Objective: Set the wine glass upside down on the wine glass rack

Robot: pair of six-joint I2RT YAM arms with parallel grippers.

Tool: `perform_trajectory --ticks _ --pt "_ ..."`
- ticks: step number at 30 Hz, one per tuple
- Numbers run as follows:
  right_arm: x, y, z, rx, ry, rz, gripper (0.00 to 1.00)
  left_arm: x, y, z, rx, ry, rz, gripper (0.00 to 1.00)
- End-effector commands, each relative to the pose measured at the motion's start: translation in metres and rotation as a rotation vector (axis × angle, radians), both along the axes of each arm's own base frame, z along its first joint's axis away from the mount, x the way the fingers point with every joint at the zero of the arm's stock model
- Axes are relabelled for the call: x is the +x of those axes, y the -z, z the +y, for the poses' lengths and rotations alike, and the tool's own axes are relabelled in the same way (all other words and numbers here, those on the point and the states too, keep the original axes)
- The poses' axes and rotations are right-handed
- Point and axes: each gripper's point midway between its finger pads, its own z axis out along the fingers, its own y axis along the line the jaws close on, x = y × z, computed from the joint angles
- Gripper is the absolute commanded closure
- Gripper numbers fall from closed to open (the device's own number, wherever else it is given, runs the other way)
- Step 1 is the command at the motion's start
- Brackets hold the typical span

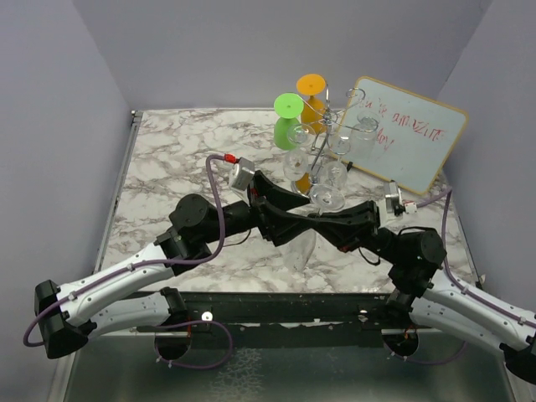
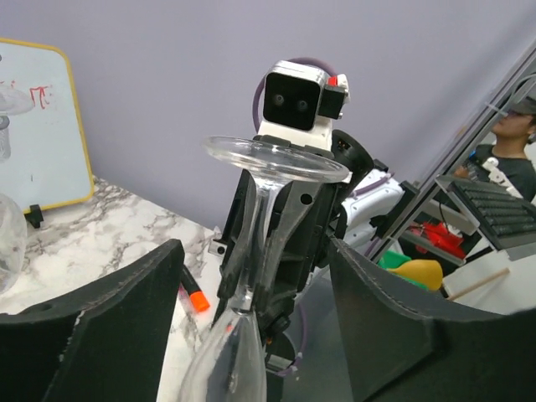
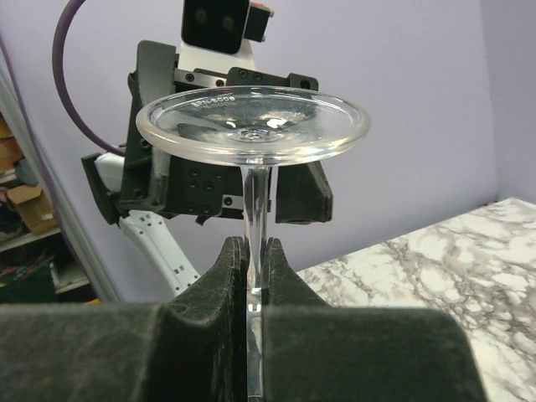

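Note:
The clear wine glass (image 3: 251, 126) hangs upside down, foot on top, with its bowl (image 1: 300, 249) high over the marble table (image 1: 176, 151). My right gripper (image 3: 254, 268) is shut on its thin stem. My left gripper (image 2: 251, 322) is open, its wide black fingers (image 2: 100, 318) standing apart on either side of the bowl (image 2: 226, 360) without touching it. Both grippers meet at mid-table, left (image 1: 291, 211) and right (image 1: 325, 223). The chrome wine glass rack (image 1: 328, 126) stands behind them at the back.
Green (image 1: 287, 106) and orange (image 1: 311, 85) glasses and several clear ones hang on the rack. A whiteboard with red writing (image 1: 408, 134) leans at the back right. An orange-capped marker (image 2: 193, 297) lies on the table at the front right.

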Motion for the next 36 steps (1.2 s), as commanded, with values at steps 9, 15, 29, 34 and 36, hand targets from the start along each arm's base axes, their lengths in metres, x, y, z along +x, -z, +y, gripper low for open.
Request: perform_trajectory --ticks 9,15,29,34,36 --pt "0.048 0.007 -0.051 -0.161 0.432 0.006 0.99 0.015 -0.004 0.021 -0.033 -0.142 0.033 0.13" --pt "0.069 0.014 -0.113 -0.207 0.725 0.114 0.99 0.028 0.0 0.028 -0.013 -0.229 0.055 0.11" --pt "0.111 0.031 -0.195 -0.327 1.28 0.312 0.99 0.039 0.009 0.024 0.056 -0.275 0.047 0.1" --pt "0.125 0.03 -0.19 -0.367 1.355 0.25 0.99 0.041 0.01 0.024 0.064 -0.28 0.041 0.1" --pt "0.132 0.027 -0.185 -0.374 1.377 0.231 0.99 0.041 0.011 0.023 0.071 -0.281 0.037 0.1"
